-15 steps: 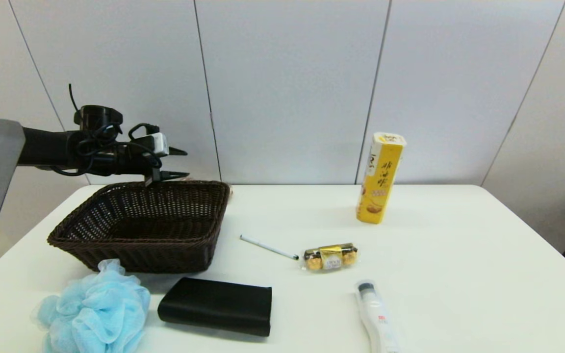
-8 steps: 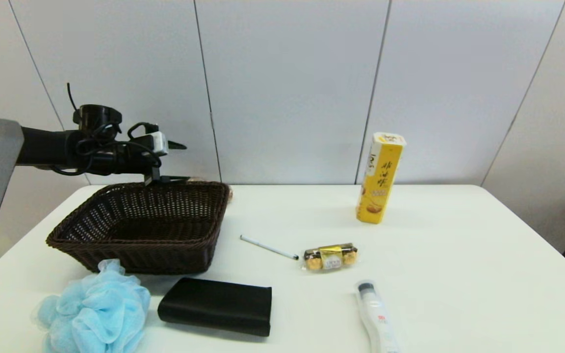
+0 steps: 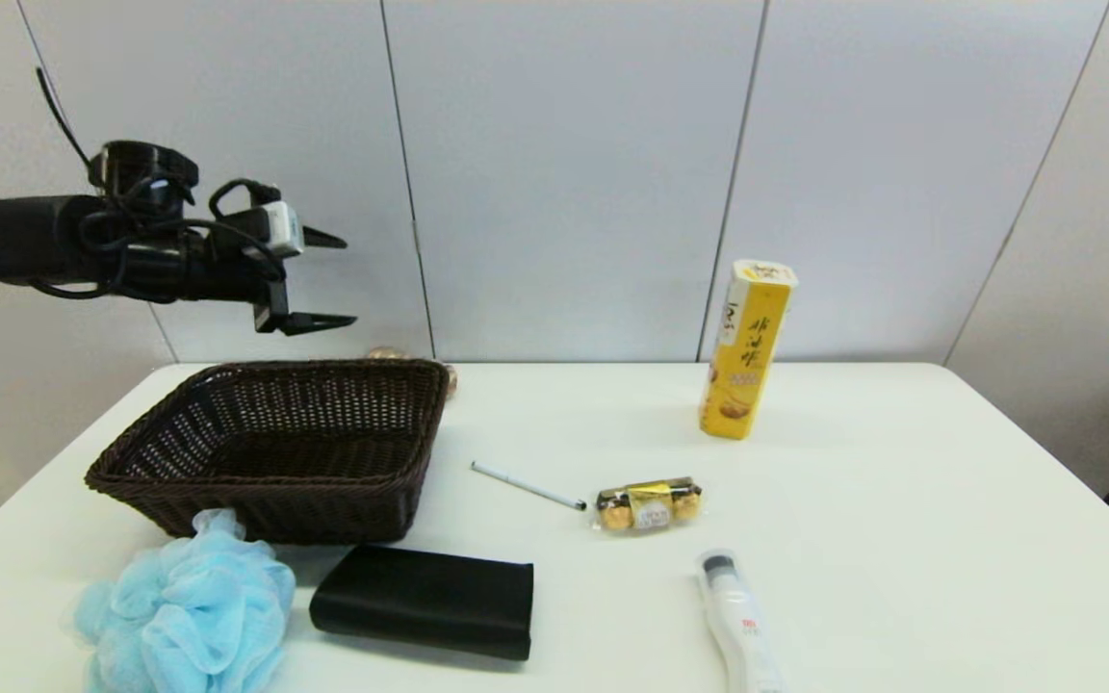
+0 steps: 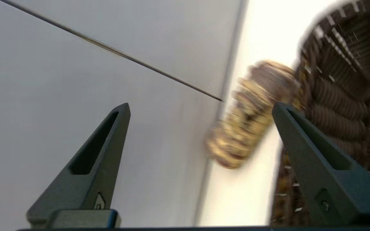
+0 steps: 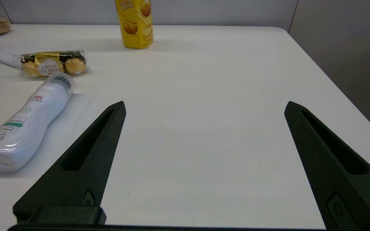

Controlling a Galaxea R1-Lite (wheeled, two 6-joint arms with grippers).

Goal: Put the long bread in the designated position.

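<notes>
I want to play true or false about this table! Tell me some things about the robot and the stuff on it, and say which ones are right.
1. The left gripper is holding the long striped bread loaf. False: its fingers are open and empty, up above the basket's far edge.
2. The loaf lies on the white table behind the dark brown woven basket. True.
3. The tall yellow snack box is tipped over. False: it stands upright.
4. The fluffy light blue bath sponge sits in front of the basket. True.
5. The gold-wrapped chocolate pack is inside the basket. False: it lies on the table, beside a thin white pen.
6. The right gripper is open and holds nothing. True.
</notes>
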